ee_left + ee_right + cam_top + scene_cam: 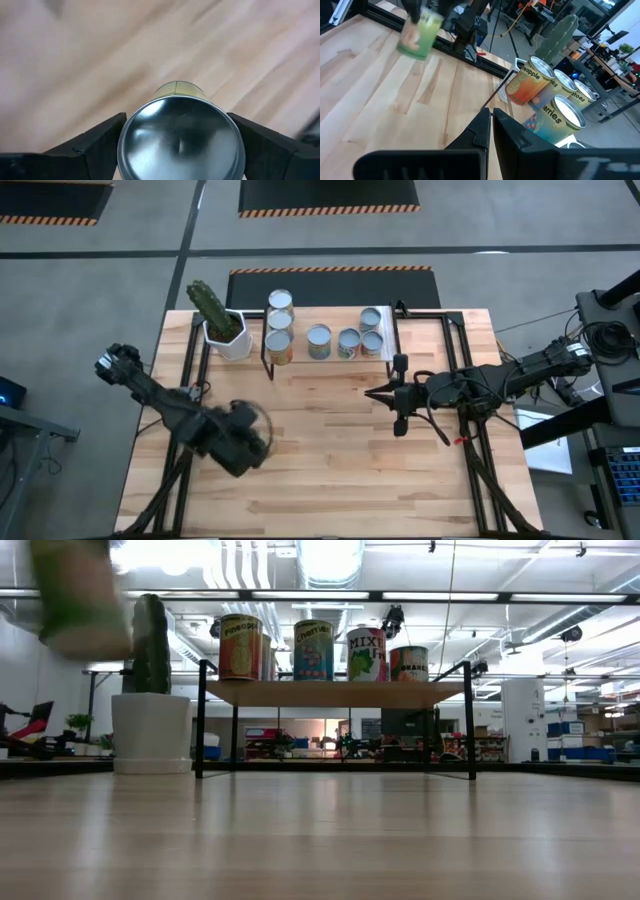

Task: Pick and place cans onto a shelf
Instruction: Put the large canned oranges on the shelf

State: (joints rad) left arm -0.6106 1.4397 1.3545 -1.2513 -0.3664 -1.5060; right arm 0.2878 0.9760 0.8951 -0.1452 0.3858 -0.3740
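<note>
My left gripper (pixel 250 442) is over the near left part of the table, shut on a can (pixel 180 142) with a shiny silver top and a green and yellowish label. The can also shows blurred in the low view (pixel 80 600) and in the right wrist view (pixel 420 32). The shelf (pixel 330 362), a low rack with a wooden top board (pixel 335 693) on a black wire frame, stands at the far middle with several cans (pixel 319 340) upright on it. My right gripper (pixel 373 392) is shut and empty, hovering in front of the shelf's right part; its shut fingers show in the right wrist view (pixel 491 120). My left gripper pinches the can between its two fingers, one finger (pixel 100 142) on each side of the can's side wall near the top rim (pixel 125 131). The fingers come from above, pointing down along the can. The can hangs below them, lifted clear of the table, slightly tilted.
A white pot with a green cactus (pixel 222 328) stands left of the shelf at the far left. Bare wooden tabletop (pixel 330 450) lies between the two grippers and the near edge. Black frame rails (pixel 470 410) run along the table's left and right sides.
</note>
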